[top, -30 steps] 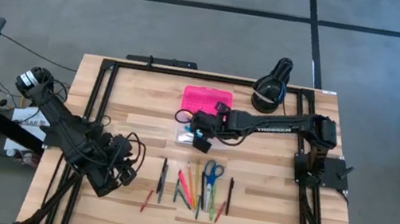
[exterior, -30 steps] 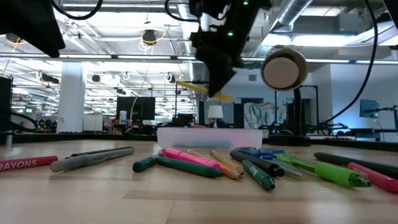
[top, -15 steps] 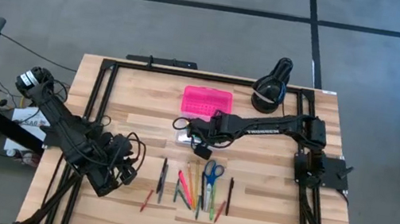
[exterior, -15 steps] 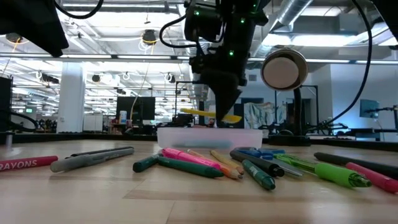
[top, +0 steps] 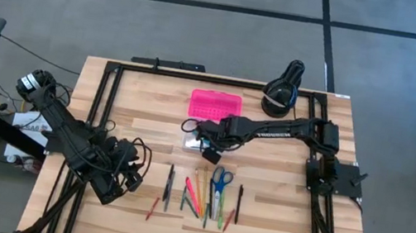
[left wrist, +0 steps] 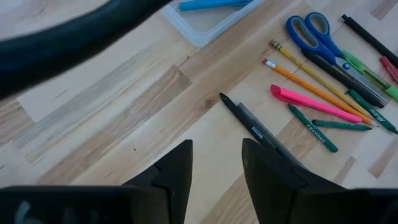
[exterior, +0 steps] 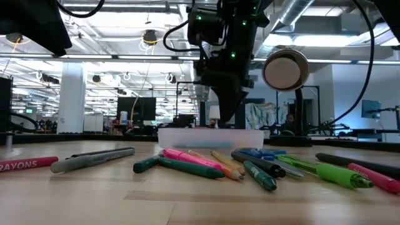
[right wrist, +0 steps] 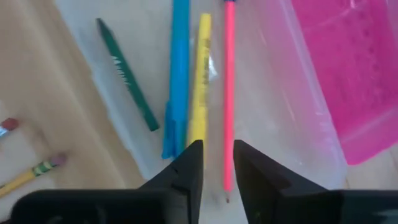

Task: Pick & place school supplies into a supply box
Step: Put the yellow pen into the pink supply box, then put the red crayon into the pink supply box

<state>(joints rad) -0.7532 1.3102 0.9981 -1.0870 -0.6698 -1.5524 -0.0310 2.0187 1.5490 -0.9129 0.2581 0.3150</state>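
Wooden table; right gripper parted narrowly above clear box, yellow marker dropped; could snag rim lifting.

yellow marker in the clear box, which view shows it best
The right wrist view: the yellow marker lies in the clear box between a blue pen and a pink pencil. The other views do not show it clearly.

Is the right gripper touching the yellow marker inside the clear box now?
Cannot tell. In the right wrist view the right gripper overlaps the yellow marker lying in the clear box; no view shows a gap or contact.
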